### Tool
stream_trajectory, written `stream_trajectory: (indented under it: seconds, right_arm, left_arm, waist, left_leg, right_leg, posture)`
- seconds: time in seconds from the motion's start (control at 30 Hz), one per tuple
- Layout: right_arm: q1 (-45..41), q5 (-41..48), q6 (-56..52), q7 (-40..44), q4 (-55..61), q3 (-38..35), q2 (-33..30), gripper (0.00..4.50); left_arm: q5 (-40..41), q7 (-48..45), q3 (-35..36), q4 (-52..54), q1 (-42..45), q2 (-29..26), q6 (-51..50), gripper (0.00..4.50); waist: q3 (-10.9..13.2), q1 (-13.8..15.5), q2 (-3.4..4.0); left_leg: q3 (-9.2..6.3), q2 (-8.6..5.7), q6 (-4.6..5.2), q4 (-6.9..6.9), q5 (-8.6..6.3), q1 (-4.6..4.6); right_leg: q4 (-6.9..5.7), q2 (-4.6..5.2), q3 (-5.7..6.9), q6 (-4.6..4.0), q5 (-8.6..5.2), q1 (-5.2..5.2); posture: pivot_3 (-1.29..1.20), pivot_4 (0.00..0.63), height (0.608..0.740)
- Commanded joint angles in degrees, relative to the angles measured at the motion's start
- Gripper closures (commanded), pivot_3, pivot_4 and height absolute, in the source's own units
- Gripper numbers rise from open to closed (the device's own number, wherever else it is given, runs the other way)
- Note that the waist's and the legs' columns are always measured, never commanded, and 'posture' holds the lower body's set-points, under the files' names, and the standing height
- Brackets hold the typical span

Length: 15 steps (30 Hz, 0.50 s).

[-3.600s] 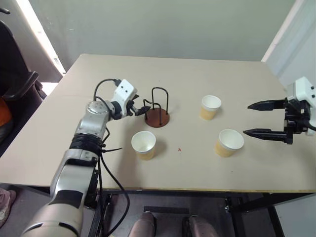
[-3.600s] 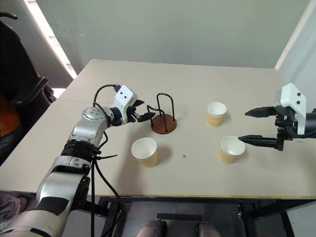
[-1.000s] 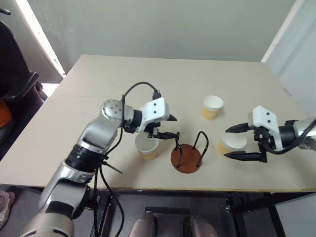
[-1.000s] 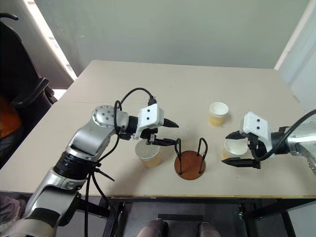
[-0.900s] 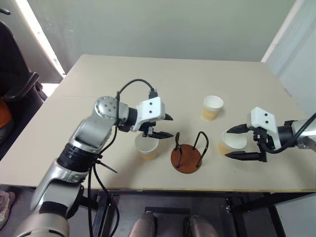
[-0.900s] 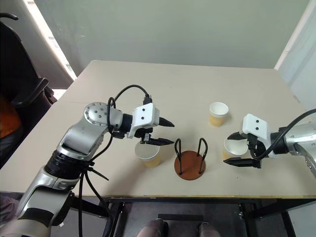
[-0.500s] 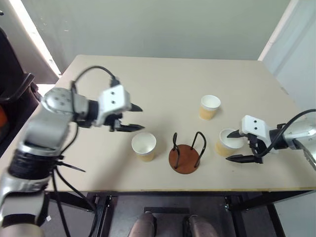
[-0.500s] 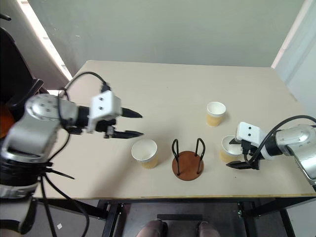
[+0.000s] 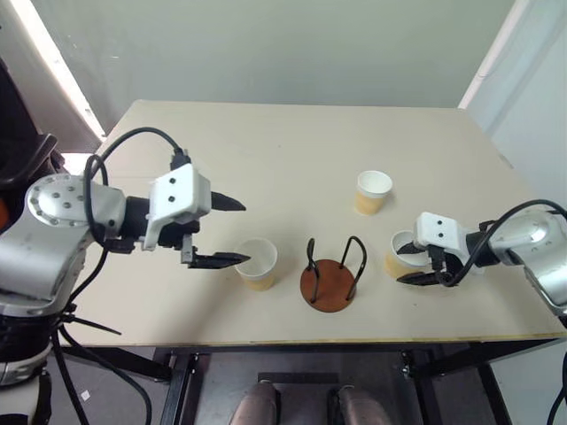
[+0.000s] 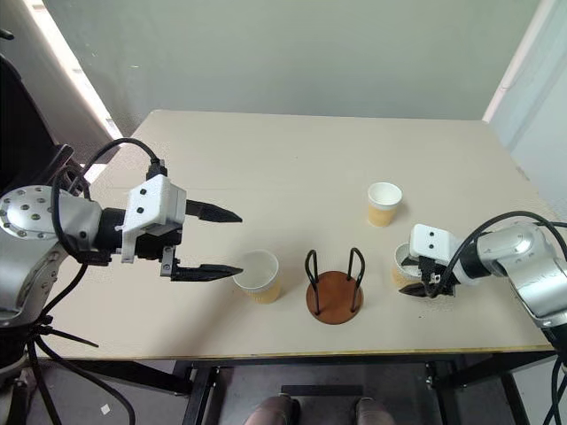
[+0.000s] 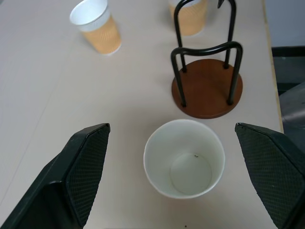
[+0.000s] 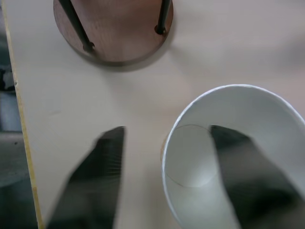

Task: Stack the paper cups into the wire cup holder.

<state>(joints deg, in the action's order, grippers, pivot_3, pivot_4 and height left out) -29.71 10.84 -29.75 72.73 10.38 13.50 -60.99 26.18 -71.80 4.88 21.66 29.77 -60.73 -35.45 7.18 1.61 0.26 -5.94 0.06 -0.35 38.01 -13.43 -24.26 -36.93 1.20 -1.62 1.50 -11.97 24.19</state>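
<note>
Three paper cups stand upright on the table. One cup (image 9: pixel 258 263) is just ahead of my left gripper (image 9: pixel 232 233), which is open wide and holds nothing; its lower fingertip is close to that cup's rim. The wire cup holder (image 9: pixel 331 275), a brown disc with black wire loops, stands empty near the front edge. To its right is a second cup (image 10: pixel 407 265). My right gripper (image 12: pixel 167 131) straddles that cup's wall (image 12: pixel 267 124), one finger inside and one outside, with a gap still showing by the outer finger. A third cup (image 9: pixel 372 191) stands farther back.
The beige table (image 9: pixel 292 142) has open surface at the back and left. Its front edge (image 10: pixel 337 352) runs close in front of the holder and both near cups. A dark chair (image 9: pixel 27 159) sits off the table's left side.
My left gripper has pulled back to the left, away from the holder, and opened wider. The right gripper has lowered onto the right cup's wall and its fingers have narrowed.
</note>
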Motion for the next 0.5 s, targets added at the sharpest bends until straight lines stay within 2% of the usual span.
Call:
stream_trajectory:
  seconds: [0.03,0.17,0.3,0.4,0.5]
  right_arm:
    - [-2.54,-0.77,1.23,1.51,0.47,-1.27,-0.97,3.14]
    - [-2.98,0.72,3.22,5.66,1.53,-2.17,-2.48,4.48]
    - [-6.88,4.93,6.93,13.36,0.70,-4.67,-4.32,4.48]
    - [-15.77,8.28,9.49,19.16,-3.45,-5.59,-5.07,4.48]
    - [-27.42,14.14,11.08,19.77,-7.70,-3.60,-4.52,4.48]
  left_arm:
    - [1.03,1.32,2.35,1.50,-0.18,-1.09,-0.18,0.00]
    - [1.27,2.06,1.35,1.39,0.02,-0.87,0.11,0.00]
    - [0.74,1.93,0.17,-0.33,1.04,-0.67,1.27,0.00]
    - [0.23,1.56,-0.54,-1.93,1.78,-0.72,2.38,0.00]
    - [-0.29,1.89,-1.34,-2.77,1.95,-0.45,3.28,0.00]
  waist:
    - [0.00,-0.01,0.01]
    - [0.00,0.03,0.00]
    - [0.03,-0.04,0.04]
    - [0.07,-0.28,0.11]
    - [0.07,-0.46,0.12]
  left_leg:
    - [0.00,0.00,-0.01,-0.01,-0.01,0.00]
    - [0.00,0.00,-0.03,-0.02,-0.05,-0.02]
    - [0.00,0.00,-0.09,-0.04,-0.11,-0.02]
    - [0.03,-0.01,-0.11,-0.06,-0.10,-0.02]
    - [0.01,0.02,-0.12,-0.12,-0.06,-0.01]
  right_leg:
    - [0.00,0.00,0.00,0.00,0.00,0.01]
    - [0.01,0.00,0.01,-0.05,-0.03,0.01]
    - [0.02,0.00,0.00,-0.07,-0.05,0.02]
    - [-0.02,-0.02,-0.02,-0.17,-0.11,0.10]
    - [-0.05,-0.06,-0.02,-0.35,-0.21,0.14]
  posture:
    - [0.00,0.150,0.740]
    - [0.00,0.150,0.740]
    - [0.00,0.150,0.740]
    - [0.00,0.150,0.740]
    - [0.00,0.150,0.740]
